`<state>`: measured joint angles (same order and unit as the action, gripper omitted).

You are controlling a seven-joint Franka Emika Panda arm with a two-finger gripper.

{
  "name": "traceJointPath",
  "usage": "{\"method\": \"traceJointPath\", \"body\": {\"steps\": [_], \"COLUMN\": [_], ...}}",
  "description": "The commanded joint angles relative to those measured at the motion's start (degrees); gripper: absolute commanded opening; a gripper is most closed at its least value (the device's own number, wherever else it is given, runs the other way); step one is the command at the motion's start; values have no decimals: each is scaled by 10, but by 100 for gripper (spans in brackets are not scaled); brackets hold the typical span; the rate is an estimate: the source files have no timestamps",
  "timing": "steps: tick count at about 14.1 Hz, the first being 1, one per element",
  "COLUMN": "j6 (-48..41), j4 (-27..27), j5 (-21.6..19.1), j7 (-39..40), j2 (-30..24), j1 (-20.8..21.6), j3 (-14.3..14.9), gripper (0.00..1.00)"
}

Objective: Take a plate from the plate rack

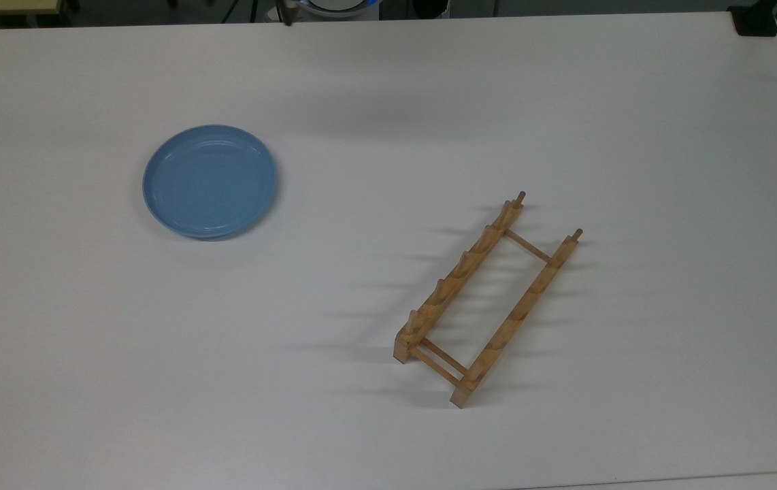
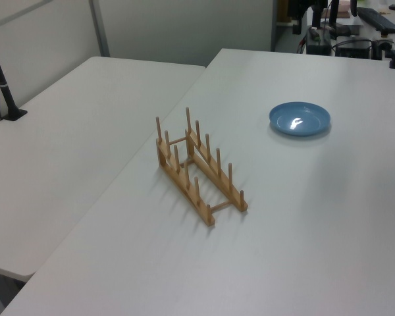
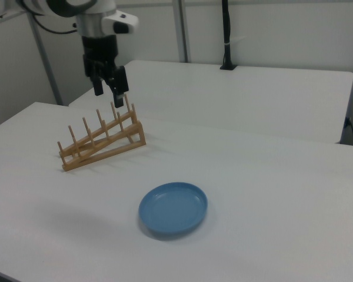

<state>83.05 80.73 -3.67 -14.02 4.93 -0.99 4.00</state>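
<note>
Top view: plate (image 1: 210,180) flat on table (image 1: 388,102), well apart from plate rack (image 1: 487,299)
</note>
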Motion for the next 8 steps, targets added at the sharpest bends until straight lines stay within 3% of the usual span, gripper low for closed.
{"method": "traceJointPath", "body": {"steps": [1,5,8], "j6": [113,149,100], "j4": [73,95,100], "j5": [59,60,53], "j7": [7,101,146], "j2": [-32,-43,-51], "j1": [47,48,57], "j3": [12,15,14], "gripper": [100,100,100]}}
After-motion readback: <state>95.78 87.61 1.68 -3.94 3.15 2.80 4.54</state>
